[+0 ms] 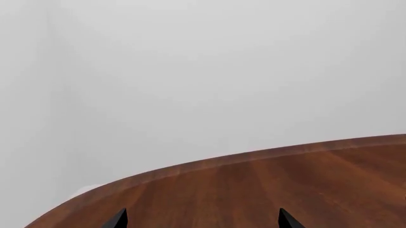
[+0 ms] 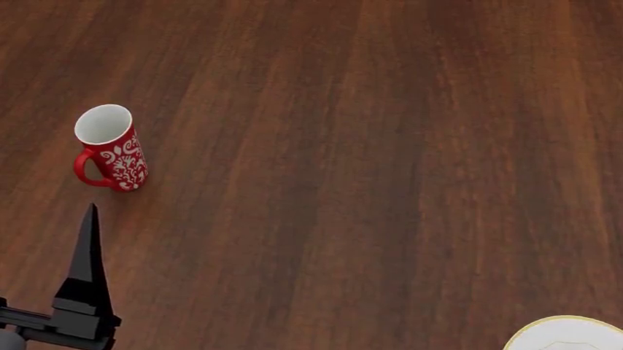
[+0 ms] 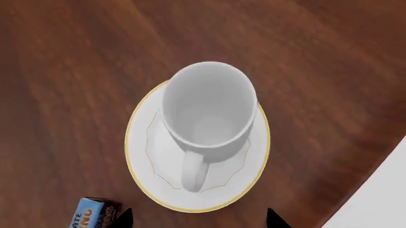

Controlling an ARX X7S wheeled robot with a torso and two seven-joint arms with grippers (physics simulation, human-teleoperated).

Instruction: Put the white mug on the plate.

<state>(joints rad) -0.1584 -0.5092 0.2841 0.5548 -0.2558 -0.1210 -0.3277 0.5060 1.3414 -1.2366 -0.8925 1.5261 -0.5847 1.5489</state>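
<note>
In the right wrist view the white mug (image 3: 208, 111) stands upright on the plate (image 3: 142, 147), a white dish with a thin yellow rim. Its handle points toward my right gripper (image 3: 198, 222). That gripper is open, its two dark fingertips (image 3: 124, 218) wide apart just off the plate's near rim, holding nothing. The head view catches only an edge of the plate (image 2: 570, 334) at the bottom right. My left gripper (image 1: 201, 222) is open over bare wood near the table's rounded edge. One of its black fingers (image 2: 90, 248) shows at the lower left of the head view.
A red mug with a white floral pattern (image 2: 110, 148) stands upright at the left of the wooden table (image 2: 370, 160), beyond the left gripper. A small blue box (image 3: 89, 214) lies beside the plate. The table edge (image 3: 371, 171) runs close past the plate.
</note>
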